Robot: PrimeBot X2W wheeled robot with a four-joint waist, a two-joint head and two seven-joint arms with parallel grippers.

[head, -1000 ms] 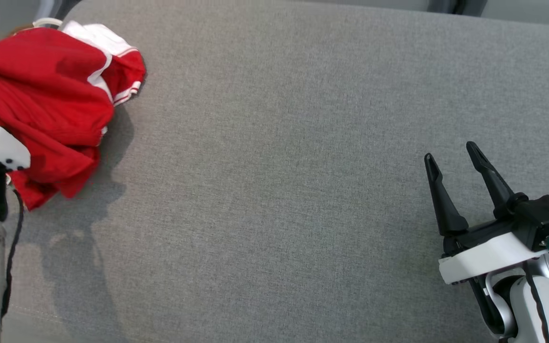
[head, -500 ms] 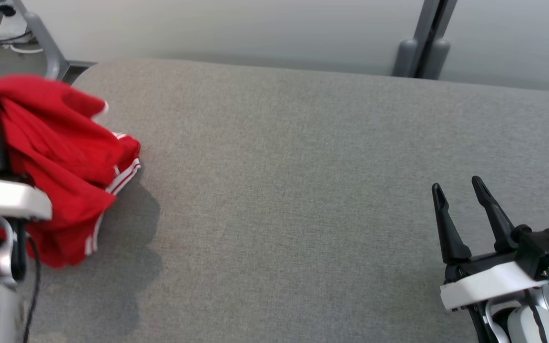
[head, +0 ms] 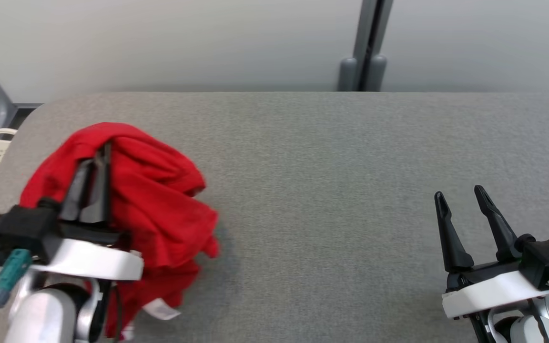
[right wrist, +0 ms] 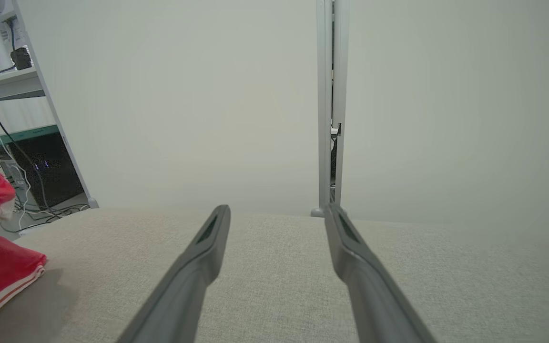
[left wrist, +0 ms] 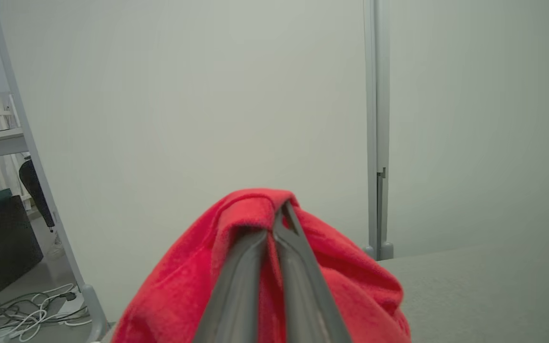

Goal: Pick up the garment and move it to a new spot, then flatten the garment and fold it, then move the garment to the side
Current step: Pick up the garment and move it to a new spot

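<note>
While the left gripper [head: 99, 155] has its dark fingers pressed together, pinching a fold of the crumpled red fabric garment [head: 165, 205] at the lower left over the grey fabric-covered surface [head: 327, 190], the right gripper [head: 459, 191] sits lower right, fingers spread apart

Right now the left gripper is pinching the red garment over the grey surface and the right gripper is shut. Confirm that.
Wrong on one count: the right gripper is open and empty, as the right wrist view shows. The left gripper does pinch the red garment over the grey surface.
</note>
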